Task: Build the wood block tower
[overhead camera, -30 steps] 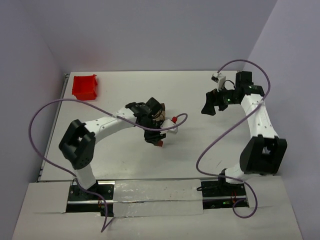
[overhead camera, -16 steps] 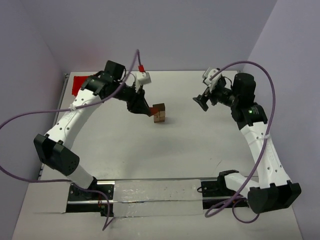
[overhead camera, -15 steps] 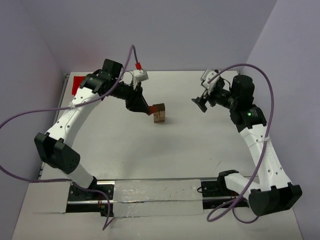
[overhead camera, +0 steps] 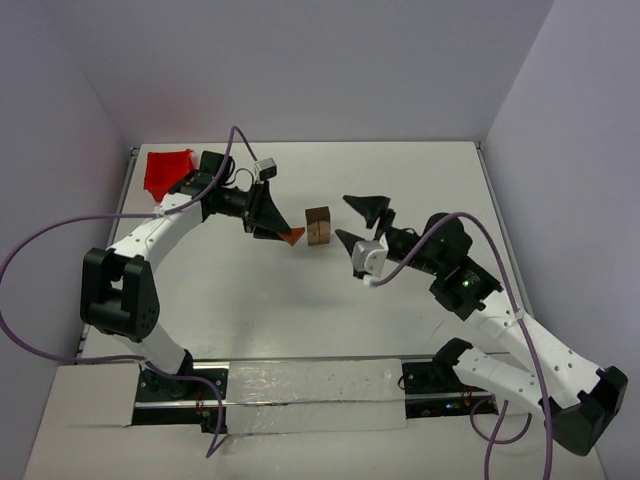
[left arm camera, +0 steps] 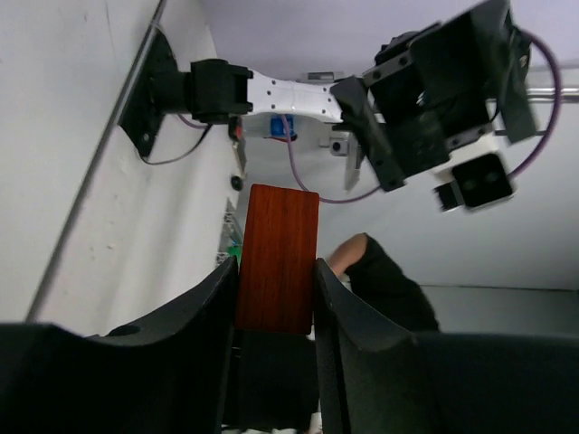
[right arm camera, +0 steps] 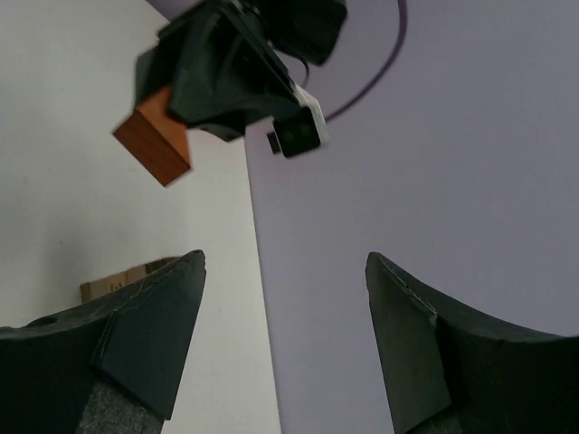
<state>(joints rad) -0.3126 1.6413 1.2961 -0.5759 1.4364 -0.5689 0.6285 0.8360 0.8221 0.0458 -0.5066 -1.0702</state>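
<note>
Surface: white table (overhead camera: 250, 310), lavender walls (overhead camera: 300, 60) on three sides.
Tower: wood block tower (overhead camera: 318, 226) stands near the table's middle, between the two grippers and touching neither. From above it shows one tan and one brown face. The block count can't be told from this angle.
Tower, right wrist view: only a tan top edge (right arm camera: 127, 282) shows; the rest is cut off behind that gripper's own finger (right arm camera: 145, 344).
Left gripper: left gripper (overhead camera: 282, 232) is pinched on the reddish-brown wedge (overhead camera: 291, 236), held off the table just left of the tower.
Wedge, left wrist view: a flat red-brown face (left arm camera: 279, 258) sits between the two pads, lower end visible in the jaws. The wedge shape doesn't read here, it looks like a plain slab.
Right gripper: right gripper (overhead camera: 358, 222) has its fingers spread with nothing between them, just right of the tower, pointing at it.
Unclear: dark shape (left arm camera: 375, 271) just behind the wedge in the left wrist view, can't identify.
Bin: red bin (overhead camera: 170, 172) at the far left corner, partly covered by the left arm; contents not visible.
</note>
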